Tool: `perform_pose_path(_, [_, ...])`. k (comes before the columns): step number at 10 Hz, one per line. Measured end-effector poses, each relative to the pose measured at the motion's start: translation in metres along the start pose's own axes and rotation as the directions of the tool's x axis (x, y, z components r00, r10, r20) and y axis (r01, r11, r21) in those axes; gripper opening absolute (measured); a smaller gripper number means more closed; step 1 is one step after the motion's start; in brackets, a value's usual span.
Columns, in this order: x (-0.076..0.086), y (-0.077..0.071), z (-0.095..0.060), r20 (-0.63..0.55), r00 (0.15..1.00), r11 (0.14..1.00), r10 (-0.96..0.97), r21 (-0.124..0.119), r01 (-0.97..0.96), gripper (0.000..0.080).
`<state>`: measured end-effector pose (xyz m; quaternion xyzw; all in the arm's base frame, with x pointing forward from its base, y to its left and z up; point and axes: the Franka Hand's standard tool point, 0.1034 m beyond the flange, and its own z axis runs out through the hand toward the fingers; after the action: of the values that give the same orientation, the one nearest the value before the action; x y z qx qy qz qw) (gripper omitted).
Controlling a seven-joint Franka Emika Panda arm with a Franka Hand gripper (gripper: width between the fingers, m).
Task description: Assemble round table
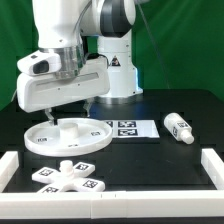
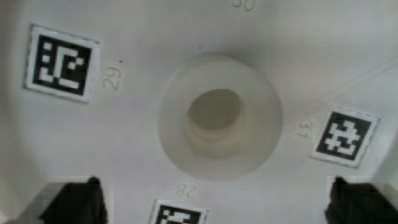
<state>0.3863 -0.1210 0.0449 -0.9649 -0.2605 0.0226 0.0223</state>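
Black bench (image 1: 150, 165). Big rimmed round disc (image 1: 68, 133) flat on it, toward exterior view's left, right under arm. Cross-shaped base (image 1: 68, 178) in front of disc, slightly apart. Short leg (image 1: 180, 127) lying well off at exterior view's right. Pincer (image 2: 219, 205) spread wide above disc's centre hub (image 2: 217, 110), gripping nothing.

faint "29" on round disc (image 2: 214, 50)
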Motion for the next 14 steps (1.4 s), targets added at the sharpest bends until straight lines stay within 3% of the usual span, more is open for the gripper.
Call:
perform_pose_path(1, [-0.001,0.001,0.002,-0.004,1.000,1.000,0.002,-0.007,-0.002,0.0632])
perform_pose_path(2, [-0.008,-0.001,0.014,-0.005,1.000,1.000,0.004,-0.022,-0.004,0.0646])
perform_pose_path(4, [-0.018,-0.002,0.031,0.011,1.000,1.000,0.008,-0.016,-0.008,0.0649])
perform_pose_path(7, [-0.019,-0.005,0.038,0.018,1.000,1.000,0.006,-0.012,-0.005,0.0649])
perform_pose_path(8, [-0.019,-0.005,0.038,0.018,1.000,1.000,0.005,-0.011,-0.005,0.0541])
perform_pose_path(9, [-0.020,-0.005,0.038,0.019,1.000,1.000,0.005,-0.011,-0.005,0.0541])
perform_pose_path(10, [-0.019,-0.005,0.038,0.018,1.000,1.000,0.005,-0.012,-0.005,0.0399])
perform_pose_path(13, [-0.017,-0.006,0.038,0.017,1.000,1.000,0.006,-0.013,-0.006,0.0401])
perform_pose_path(14, [0.002,-0.014,0.034,0.007,1.000,1.000,-0.008,-0.022,0.008,0.0401])
